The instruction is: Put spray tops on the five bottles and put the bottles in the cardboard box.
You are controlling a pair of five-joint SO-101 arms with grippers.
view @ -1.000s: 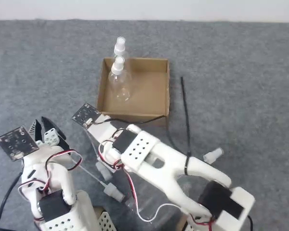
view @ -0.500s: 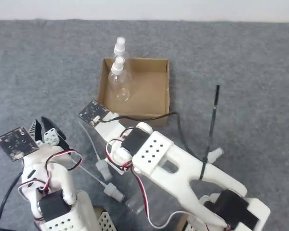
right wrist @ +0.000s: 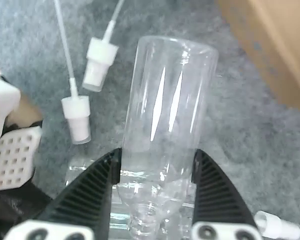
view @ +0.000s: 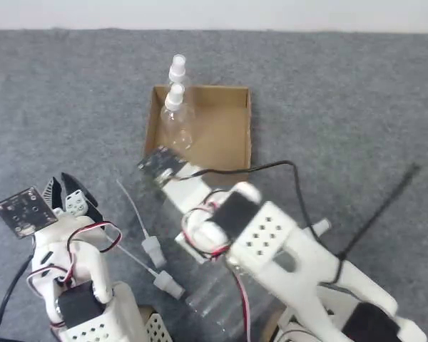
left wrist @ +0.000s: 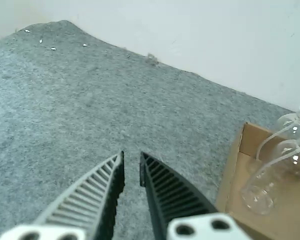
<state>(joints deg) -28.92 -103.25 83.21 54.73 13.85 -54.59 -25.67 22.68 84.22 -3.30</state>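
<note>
Item, bottle (right wrist: 170, 100): clear plastic, round-walled, open-necked with no spray top fitted. It is grasped near its neck end by the right gripper (right wrist: 156, 155), a jaw pressed to each side and the base pointing away from the wrist. Location: over the grey carpet (view: 357, 92), on the near side of the cardboard box (view: 248, 128); it is lifted off the carpet. Loose spray tops: two with long dip tubes lying just beside it (right wrist: 100, 62) (right wrist: 75, 117), and a third apart by the right arm (view: 317, 228). Further uncapped bottles (view: 214, 292) lie on the carpet near the arm bases, count uncertain. Completed stock: two capped bottles at the box's far-left corner. One (view: 177, 121) lies inside; the other (view: 177, 69) shows its top past the far wall, and whether it sits fully inside is unclear. Left gripper (left wrist: 131, 157): jaws slightly parted, nothing between them, parked over bare carpet well apart from the box. Assessment: roughly two of five done; the held bottle needs a top before boxing, and the remainder want both steps.
</note>
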